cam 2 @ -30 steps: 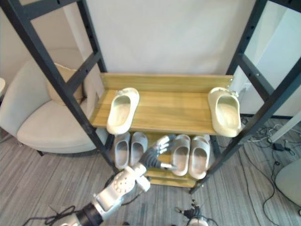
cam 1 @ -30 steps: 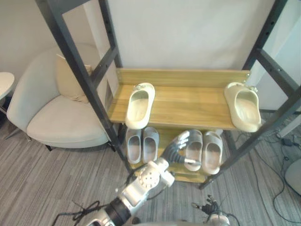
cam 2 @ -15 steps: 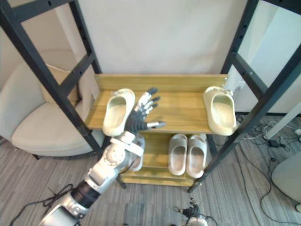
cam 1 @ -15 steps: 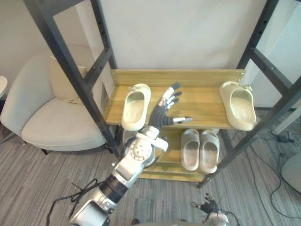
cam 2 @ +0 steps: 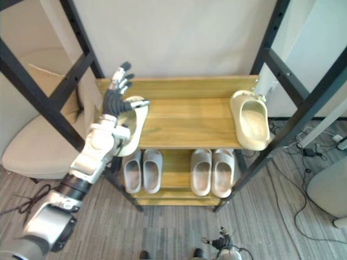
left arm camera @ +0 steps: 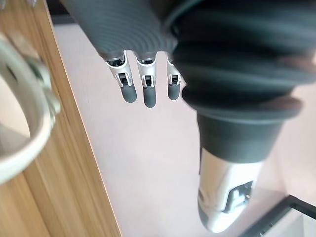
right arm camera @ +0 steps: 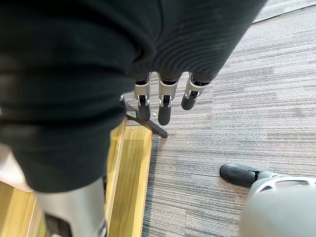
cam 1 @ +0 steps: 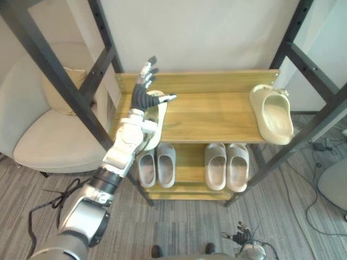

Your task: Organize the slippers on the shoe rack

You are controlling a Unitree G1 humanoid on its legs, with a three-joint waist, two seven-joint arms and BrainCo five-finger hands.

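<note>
Shelves (cam 1: 217, 111) of smooth, grained wood sit in a matt black metal frame (cam 1: 310, 67); the cream slipper (cam 1: 274, 114) looks like matt moulded plastic — armchair (cam 1: 49, 146) in soft cloth, floor (cam 1: 303, 216) in ribbed carpet.

Hiding the outer side of the cream foam slipper (cam 1: 159, 120) on the light wooden upper shelf (cam 1: 217, 116) behind the left hand (cam 1: 142, 100) and its forearm, leaving just the strip on the thumb side showing. Blurring that same slipper in the left wrist view, close beside the fingers, and cutting it off at the edge. Tucking the far ends of the two pairs of pale grey slippers (cam 1: 156, 165), well below the hand, under that shelf. Cutting the beige upholstered armchair (cam 1: 43, 146), out past the back of the hand, at the picture's edge, and crossing it with a black metal rack post (cam 1: 59, 70). Losing the thumb of the right hand (right arm camera: 164, 111) past the edge of the right wrist view.
</note>
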